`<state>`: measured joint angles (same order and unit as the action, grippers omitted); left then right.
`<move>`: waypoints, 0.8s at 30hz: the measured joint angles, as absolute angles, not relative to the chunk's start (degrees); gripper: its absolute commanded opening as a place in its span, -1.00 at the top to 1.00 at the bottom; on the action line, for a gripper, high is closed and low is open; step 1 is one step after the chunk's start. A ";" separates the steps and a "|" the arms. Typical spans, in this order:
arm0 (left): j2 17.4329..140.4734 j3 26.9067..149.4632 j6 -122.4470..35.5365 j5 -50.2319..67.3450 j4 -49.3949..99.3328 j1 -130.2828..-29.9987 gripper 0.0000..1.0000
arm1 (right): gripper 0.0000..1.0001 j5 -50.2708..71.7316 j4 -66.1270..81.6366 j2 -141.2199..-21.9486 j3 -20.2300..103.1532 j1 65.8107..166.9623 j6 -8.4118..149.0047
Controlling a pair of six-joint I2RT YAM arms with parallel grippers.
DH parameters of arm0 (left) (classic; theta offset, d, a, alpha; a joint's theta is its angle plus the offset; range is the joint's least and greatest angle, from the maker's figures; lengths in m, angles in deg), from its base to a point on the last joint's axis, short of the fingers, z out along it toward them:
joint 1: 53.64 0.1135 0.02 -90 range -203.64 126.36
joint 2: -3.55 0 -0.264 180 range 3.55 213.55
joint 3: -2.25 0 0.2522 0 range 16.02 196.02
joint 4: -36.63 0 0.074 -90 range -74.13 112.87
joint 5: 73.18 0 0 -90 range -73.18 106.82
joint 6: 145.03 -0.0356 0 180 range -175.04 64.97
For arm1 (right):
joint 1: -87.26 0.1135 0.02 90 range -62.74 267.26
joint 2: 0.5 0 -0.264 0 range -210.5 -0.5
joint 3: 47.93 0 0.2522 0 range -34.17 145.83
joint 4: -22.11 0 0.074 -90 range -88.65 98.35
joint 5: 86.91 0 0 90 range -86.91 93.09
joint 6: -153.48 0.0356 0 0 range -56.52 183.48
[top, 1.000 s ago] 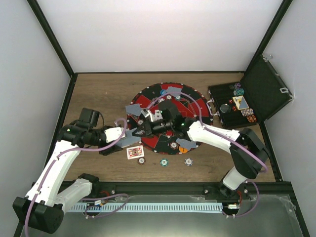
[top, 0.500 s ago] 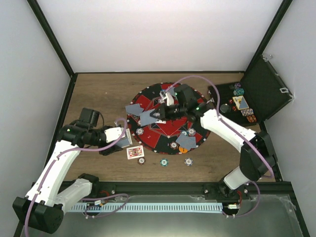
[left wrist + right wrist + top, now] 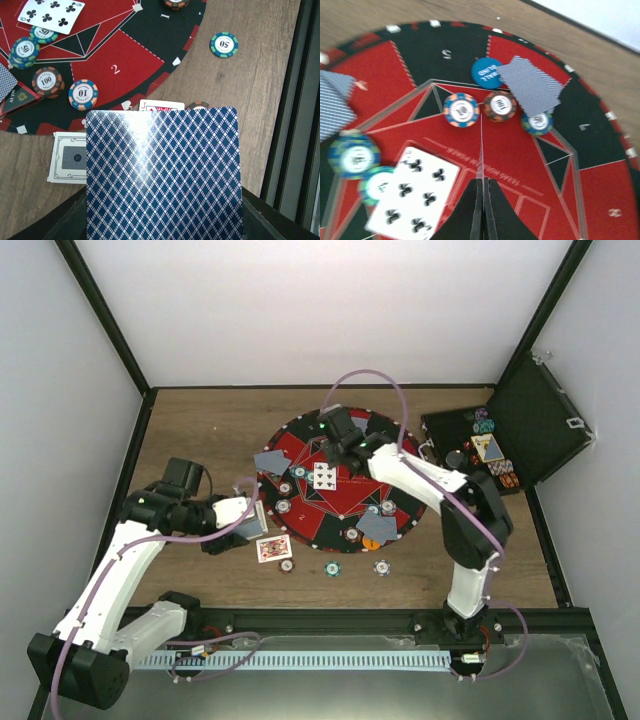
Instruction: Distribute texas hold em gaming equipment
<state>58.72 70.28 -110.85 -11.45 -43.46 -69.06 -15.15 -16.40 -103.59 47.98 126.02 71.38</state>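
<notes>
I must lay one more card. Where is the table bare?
The wooden table is bare far-left of the round red-and-black mat, and near-right, between mat and open black case. Crowded: the mat itself and the near strip with three chips.

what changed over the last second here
The right gripper swung from beside the left gripper toward the far side of the mat, carrying a card. That card is not yet let go, and the gripper is shut on it. The left gripper kept its blue-backed card. The chips stayed put.
</notes>
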 measured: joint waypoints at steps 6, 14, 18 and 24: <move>58.97 70.28 -110.67 -11.30 -43.53 -69.06 0.92 | 0.99 -30.41 -7.09 -110.80 46.40 129.28 55.80; 58.94 70.28 -110.54 -11.32 -43.74 -69.06 0.92 | 0.99 -35.15 6.13 -113.38 42.01 130.20 41.68; 58.92 70.28 -110.45 -11.37 -43.77 -69.06 0.92 | 0.99 -35.35 9.02 -113.69 39.58 130.33 39.03; 58.86 70.34 -110.30 -11.45 -44.14 -69.06 0.92 | 0.99 -35.35 11.95 -115.07 36.83 130.72 37.20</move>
<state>58.86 70.34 -110.30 -11.45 -44.14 -69.06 -35.35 11.95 -115.07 36.83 130.72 37.20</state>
